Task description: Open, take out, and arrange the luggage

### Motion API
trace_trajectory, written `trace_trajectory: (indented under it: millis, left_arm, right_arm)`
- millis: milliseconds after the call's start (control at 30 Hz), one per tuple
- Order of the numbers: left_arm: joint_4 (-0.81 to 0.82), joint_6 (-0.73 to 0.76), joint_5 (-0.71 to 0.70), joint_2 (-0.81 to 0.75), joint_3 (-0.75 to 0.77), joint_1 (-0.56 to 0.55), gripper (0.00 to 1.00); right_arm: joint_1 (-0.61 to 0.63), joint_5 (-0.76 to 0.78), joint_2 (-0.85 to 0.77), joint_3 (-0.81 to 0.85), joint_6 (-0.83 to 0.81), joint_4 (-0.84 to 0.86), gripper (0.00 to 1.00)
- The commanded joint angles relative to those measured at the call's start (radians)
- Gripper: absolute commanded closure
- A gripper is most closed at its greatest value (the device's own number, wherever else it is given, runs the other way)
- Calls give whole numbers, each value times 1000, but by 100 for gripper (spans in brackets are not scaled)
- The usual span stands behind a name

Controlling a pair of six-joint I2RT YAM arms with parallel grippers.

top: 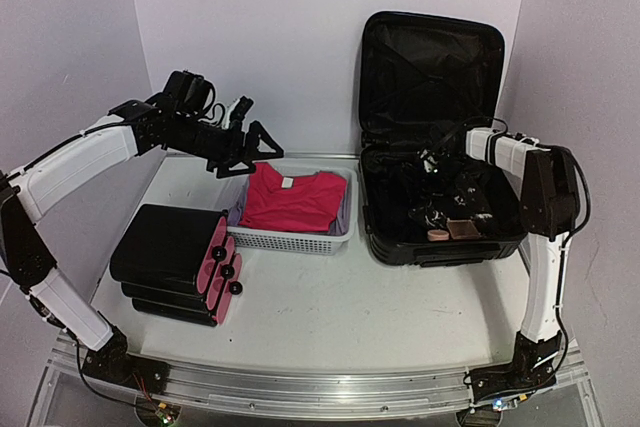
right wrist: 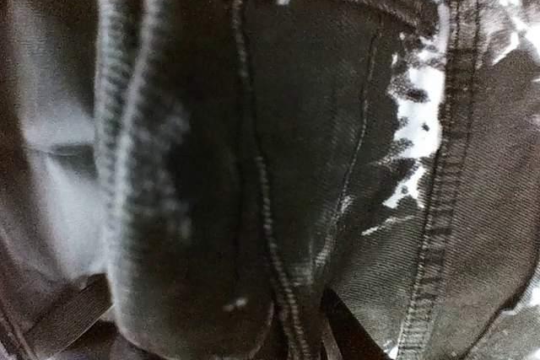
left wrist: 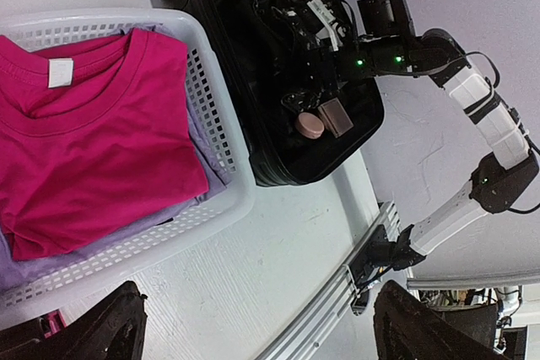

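Note:
The luggage (top: 430,57) lies open at the right of the table, its lid standing upright and showing black lining. In the left wrist view the luggage (left wrist: 274,162) shows its lower half holding dark clothes. My right gripper (top: 432,172) is down inside it. The right wrist view is filled by a black denim garment (right wrist: 337,124), bunched between the part-open jaws of the right gripper (right wrist: 312,326). My left gripper (top: 250,147) hangs open and empty above the back left of the basket. Its fingers (left wrist: 430,326) are spread wide.
A white perforated basket (top: 290,239) holds a folded red shirt (top: 290,197) over a lilac garment. A smaller black case with a pink side (top: 170,252) lies at front left. A pink round object (top: 437,235) and a brown item (top: 462,228) lie in the luggage's front.

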Motion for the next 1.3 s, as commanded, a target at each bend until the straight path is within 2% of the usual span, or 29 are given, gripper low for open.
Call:
trace_trajectory:
  millis: [0, 67, 200, 300, 533, 767, 933, 1133, 1267]
  left_arm:
    - [65, -26, 34, 6, 36, -7, 6]
    - [79, -43, 45, 11, 34, -9, 4]
    - [89, -81, 42, 35, 31, -13, 1]
    - [94, -113, 31, 49, 32, -24, 1]
    - [117, -160, 23, 78, 25, -33, 2]
    - [135, -160, 20, 106, 31, -31, 5]
    - [131, -136, 20, 83, 10, 27, 5]
    - [119, -91, 16, 41, -37, 109, 6]
    - [27, 6, -72, 27, -27, 138, 5]
  right_arm:
    - [-52, -184, -57, -22, 17, 23, 62]
    - [-73, -238, -60, -33, 22, 38, 67]
    - [-101, -268, -62, -35, 24, 44, 88]
    - [-112, -280, -75, -33, 11, 46, 99]
    - [-143, -365, -164, -29, 25, 58, 100]
    - [-183, -524, -294, -44, 91, 108, 100]
    - [-201, -595, -372, -48, 152, 146, 100]
    - [-209, -593, -471, -71, 205, 201, 100]
    - [-209, -589, -505, -54, 215, 207, 100]
